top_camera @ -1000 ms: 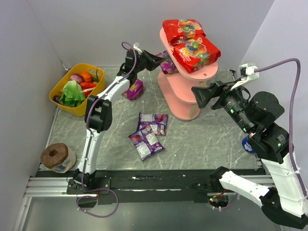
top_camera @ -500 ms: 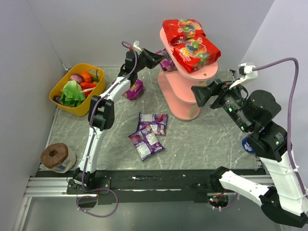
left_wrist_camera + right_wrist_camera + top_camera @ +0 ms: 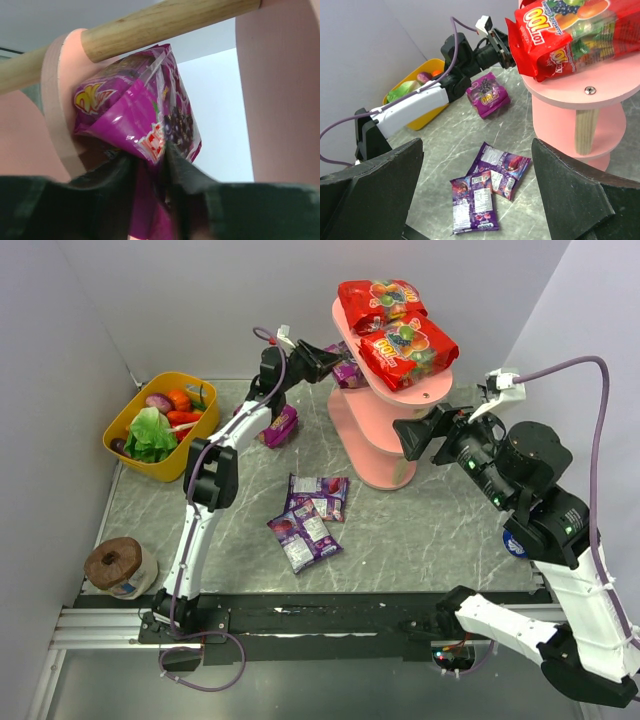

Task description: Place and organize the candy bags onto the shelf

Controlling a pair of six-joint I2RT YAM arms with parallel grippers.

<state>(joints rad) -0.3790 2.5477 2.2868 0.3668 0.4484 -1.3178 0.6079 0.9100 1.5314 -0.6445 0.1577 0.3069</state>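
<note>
Red bags [image 3: 395, 325] top the shelf [image 3: 420, 395]; my left gripper [image 3: 328, 362] is loosening on a purple bag [image 3: 145, 110] at its edge — right gripper [image 3: 405, 440] wide, empty; loose bags [image 3: 310, 515] lie beside.

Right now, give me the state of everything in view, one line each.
Shelf, upright.
Red candy bags, both lying on the top tier.
Purple bag, one edge between the loosening fingers, tucked under the top tier.
Left gripper, opening at that bag.
Right gripper, open, empty.
Loose purple bags, flat on the table.
Basket, filled with toy vegetables.
</note>
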